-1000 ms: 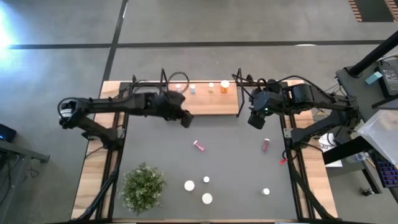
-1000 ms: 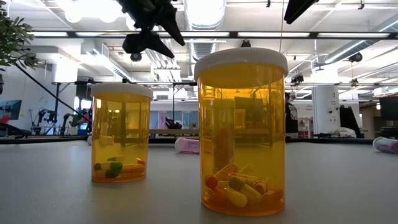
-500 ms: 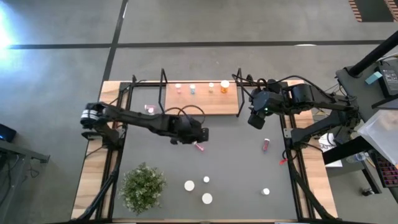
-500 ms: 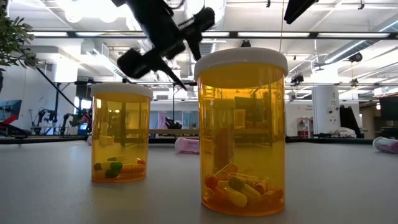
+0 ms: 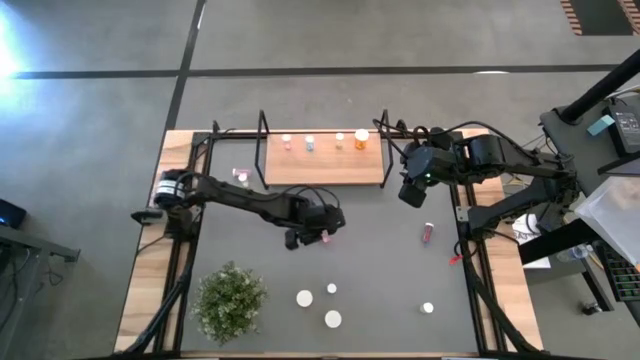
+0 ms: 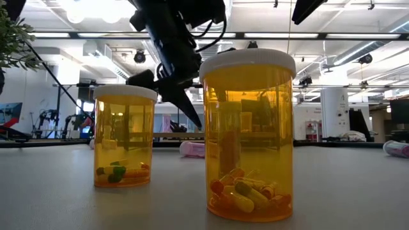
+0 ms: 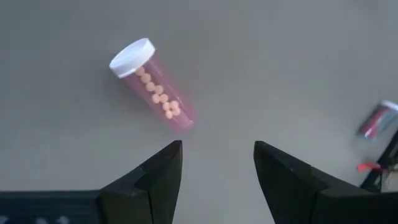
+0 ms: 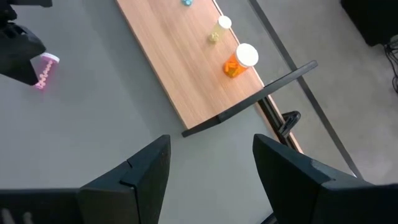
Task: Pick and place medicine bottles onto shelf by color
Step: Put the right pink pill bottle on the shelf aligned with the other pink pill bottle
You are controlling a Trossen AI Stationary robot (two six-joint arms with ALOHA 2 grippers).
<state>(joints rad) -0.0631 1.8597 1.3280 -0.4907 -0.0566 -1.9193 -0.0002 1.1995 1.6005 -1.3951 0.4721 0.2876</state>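
A pink medicine bottle [image 7: 155,93] with a white cap lies on its side on the grey mat [image 5: 380,270]. My left gripper [image 7: 217,163] hangs open just above and beside it [image 5: 312,235], touching nothing. It also shows in the low view [image 6: 185,105], slanting down. My right gripper [image 8: 211,162] waits open above the mat, just right of the shelf's front right corner. The wooden shelf [image 5: 325,165] holds pink [image 5: 287,142], pale blue [image 5: 310,143], yellow [image 5: 340,140] and orange [image 5: 361,137] bottles standing upright.
Another pink bottle [image 5: 240,176] stands left of the shelf, and a dark pink one [image 5: 428,232] lies at the right. White-capped bottles [image 5: 304,298] [image 5: 333,319] [image 5: 427,308] stand near the front, beside a potted plant [image 5: 230,300]. Two orange bottles [image 6: 124,137] [image 6: 249,134] fill the low view.
My left gripper has swung from the shelf's front edge toward the table's near edge and right, dropped down close to the lying pink bottle, and rolled about its own axis. Its fingers have stayed open. The bottles have not moved.
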